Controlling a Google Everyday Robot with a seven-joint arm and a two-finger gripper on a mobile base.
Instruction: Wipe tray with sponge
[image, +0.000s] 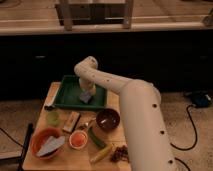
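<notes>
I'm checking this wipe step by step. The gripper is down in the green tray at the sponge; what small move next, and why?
Probably drag the sponge toward the picture's left across the tray floor. The gripper is down on the sponge in the tray's right half, and bare green floor lies to that side.

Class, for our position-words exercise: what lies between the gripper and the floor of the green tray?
The sponge. In the camera view the gripper hangs low over the tray, with the sponge beneath it on the tray floor.
</notes>
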